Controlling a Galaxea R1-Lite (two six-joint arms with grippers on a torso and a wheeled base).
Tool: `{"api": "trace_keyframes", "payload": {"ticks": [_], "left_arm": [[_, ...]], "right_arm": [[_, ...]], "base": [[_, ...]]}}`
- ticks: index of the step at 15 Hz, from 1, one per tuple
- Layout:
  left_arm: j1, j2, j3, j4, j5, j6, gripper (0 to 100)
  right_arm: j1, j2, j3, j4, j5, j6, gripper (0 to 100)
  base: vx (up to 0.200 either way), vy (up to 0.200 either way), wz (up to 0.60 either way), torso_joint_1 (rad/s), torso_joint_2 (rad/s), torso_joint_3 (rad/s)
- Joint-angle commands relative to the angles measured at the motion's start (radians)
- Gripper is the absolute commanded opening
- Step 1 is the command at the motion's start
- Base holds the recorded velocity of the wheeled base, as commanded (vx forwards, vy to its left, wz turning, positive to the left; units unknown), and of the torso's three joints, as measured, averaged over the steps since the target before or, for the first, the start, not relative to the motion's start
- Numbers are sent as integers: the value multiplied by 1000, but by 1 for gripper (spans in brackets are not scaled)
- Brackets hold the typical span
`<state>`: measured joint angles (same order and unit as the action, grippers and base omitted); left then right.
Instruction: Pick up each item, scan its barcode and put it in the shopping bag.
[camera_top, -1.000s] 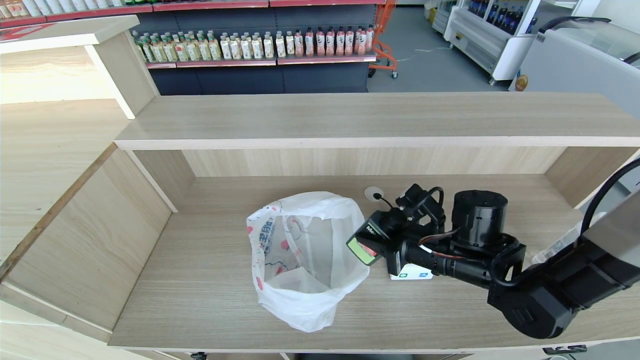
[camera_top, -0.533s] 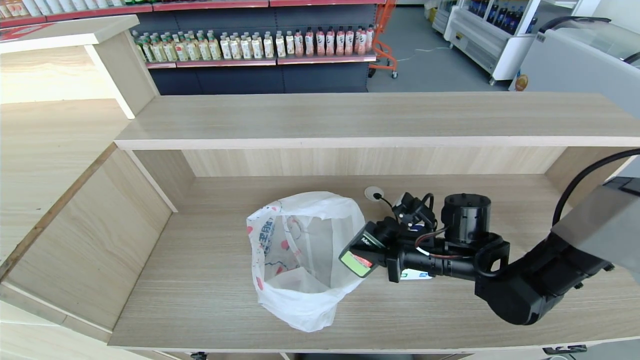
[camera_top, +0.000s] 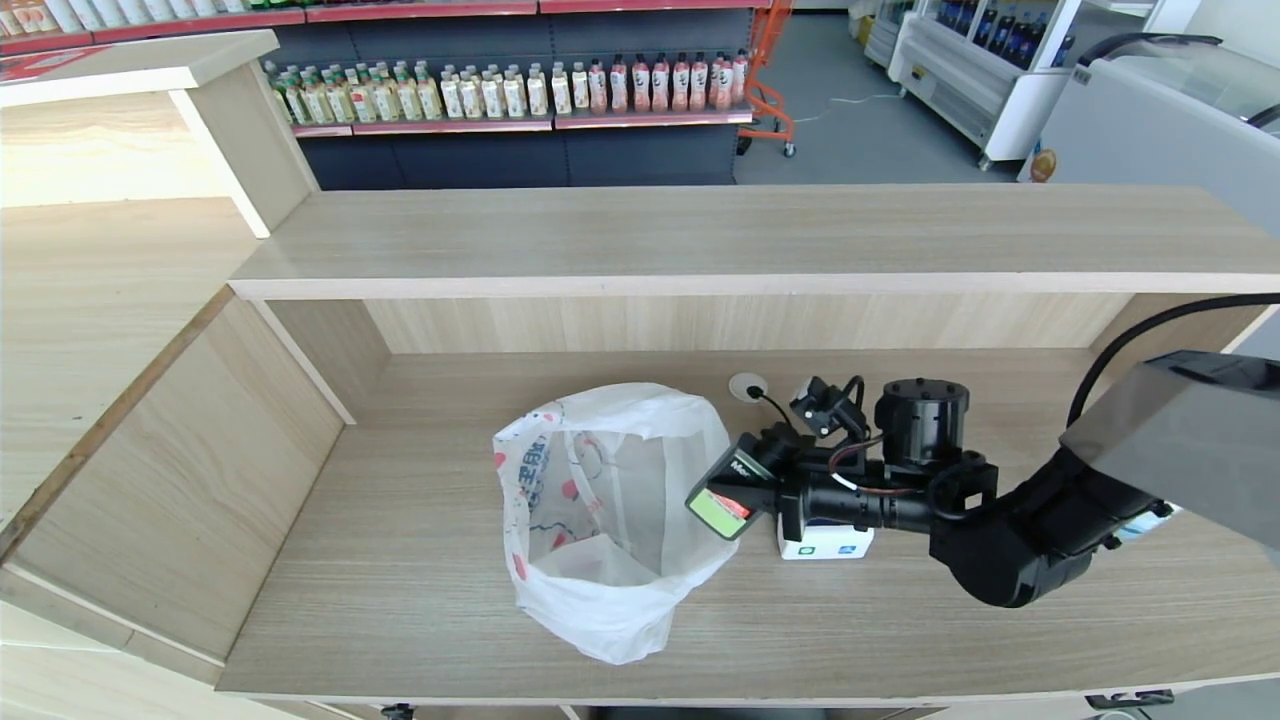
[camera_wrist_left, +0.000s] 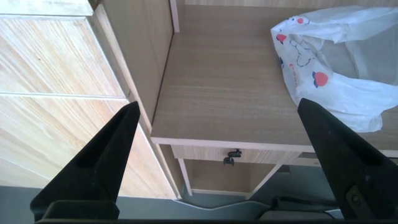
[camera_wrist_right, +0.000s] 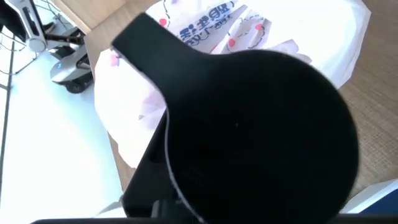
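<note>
Since 1.0 s ago: right forearm has come lower over the bench (camera_top: 400, 560); more of the white box (camera_top: 825, 545) shows beneath it. Right pincer (camera_top: 762, 478) clamped on black item (camera_top: 720, 508), held above the bench just beside the shopping bag (camera_top: 560, 600) rim. Green-and-red labelled end faces the bag; long axis roughly along the forearm. Bag print red and blue. Left pincer (camera_wrist_left: 217, 106) fingers apart.

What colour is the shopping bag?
The shopping bag is white with red and blue prints, best seen in the head view.
</note>
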<state>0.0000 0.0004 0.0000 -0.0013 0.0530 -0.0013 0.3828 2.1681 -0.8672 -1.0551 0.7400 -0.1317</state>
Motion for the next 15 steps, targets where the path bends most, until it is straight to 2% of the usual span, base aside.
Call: {"api": "trace_keyframes", "payload": {"ticks": [1,11,12,15], "left_arm": [[0,0,0,0,-1,0,100],[0,0,0,0,1,0,100],[0,0,0,0,1,0,100],[0,0,0,0,1,0,100]], "right_arm": [[-4,44,-49,12,-2,-2,0],[53,156,-225,67,-21,-26,0],[65,184,-257,93,-57,-74,0],[70,210,-315,155,-71,-141,0]], "base": [[0,0,0,0,0,0],[0,0,0,0,0,0],[0,0,0,0,0,0],[0,0,0,0,0,0]]}}
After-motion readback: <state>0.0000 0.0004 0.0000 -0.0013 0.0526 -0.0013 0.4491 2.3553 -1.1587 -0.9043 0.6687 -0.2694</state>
